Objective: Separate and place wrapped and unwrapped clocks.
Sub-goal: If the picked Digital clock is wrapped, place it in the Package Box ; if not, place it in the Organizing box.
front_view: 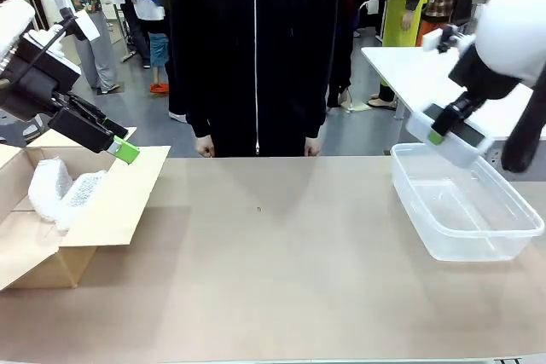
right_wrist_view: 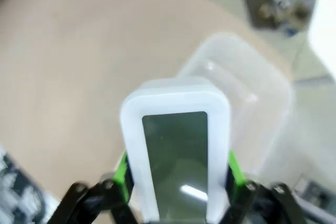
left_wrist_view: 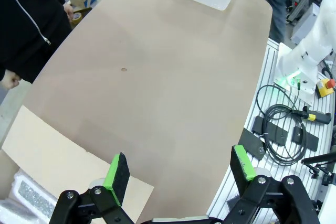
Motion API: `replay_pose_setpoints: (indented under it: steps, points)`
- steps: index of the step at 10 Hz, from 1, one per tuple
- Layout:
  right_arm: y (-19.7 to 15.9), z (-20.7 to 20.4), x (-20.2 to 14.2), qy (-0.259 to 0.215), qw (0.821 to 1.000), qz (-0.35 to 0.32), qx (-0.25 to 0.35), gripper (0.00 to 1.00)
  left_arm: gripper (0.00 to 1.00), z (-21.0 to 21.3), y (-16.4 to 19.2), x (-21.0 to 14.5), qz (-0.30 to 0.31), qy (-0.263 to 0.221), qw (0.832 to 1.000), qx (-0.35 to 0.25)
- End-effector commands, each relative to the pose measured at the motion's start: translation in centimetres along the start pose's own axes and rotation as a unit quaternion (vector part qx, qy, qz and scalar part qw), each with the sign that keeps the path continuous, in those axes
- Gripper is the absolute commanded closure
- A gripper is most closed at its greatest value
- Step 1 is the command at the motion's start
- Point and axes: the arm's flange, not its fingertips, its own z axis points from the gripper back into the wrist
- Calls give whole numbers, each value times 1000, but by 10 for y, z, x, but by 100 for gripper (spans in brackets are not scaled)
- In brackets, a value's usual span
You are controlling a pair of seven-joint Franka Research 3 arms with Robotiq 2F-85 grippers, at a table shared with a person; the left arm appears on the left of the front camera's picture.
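Right gripper (front_view: 445, 132) hangs in the air over the near-left corner of the clear plastic tub (front_view: 503, 232), pinching the bare clock (front_view: 452, 138) between its green pads. In the right wrist view the bare clock (right_wrist_view: 176, 153) stands up between the two pads with its grey screen facing the camera, and the tub (right_wrist_view: 252, 98) lies past it.

What could go wrong? The clock is smooth, and the pads hold it only by its thin sides. It could slip out if the arm jerks. It could also hit the tub's rim and bounce onto the table (front_view: 273, 262) if it is let go too close to the corner. The picture from the wrist is blurry, so I can't tell how firm the hold is.

Left gripper (front_view: 119, 147) hovers above the open cardboard box (front_view: 111, 210), with its fingers spread wide and nothing between them. Two bubble-wrapped clocks (front_view: 64, 189) lie in the box, touching each other. In the left wrist view the green pads (left_wrist_view: 116, 174) stand well apart over the box flap. If this arm drops low, it could catch the flap and push the box.

A person (front_view: 256, 49) stands at the far side of the table, hands down.
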Motion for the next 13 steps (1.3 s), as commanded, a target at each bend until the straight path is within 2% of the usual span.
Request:
replay_pose_setpoints:
  steps: [1,2,4,5,8,13]
  points:
    - [-14,-25,-5,17,997,-70,-27,20,0,-1,0,0,2,2,1000,3]
    - [-26,-42,-6,31,996,-86,-25,20,0,-1,0,0,2,2,1000,3]
    - [-49,-69,-5,19,993,-118,14,20,0,-1,0,0,2,2,1000,3]
    - [-55,-83,0,35,990,-134,16,20,0,-1,0,0,2,2,1000,3]
    - [-65,-125,3,82,982,-164,44,20,0,-1,0,0,2,2,1000,3]
    - [-81,-185,-21,90,976,-189,68,20,0,-1,0,0,2,2,1000,3]
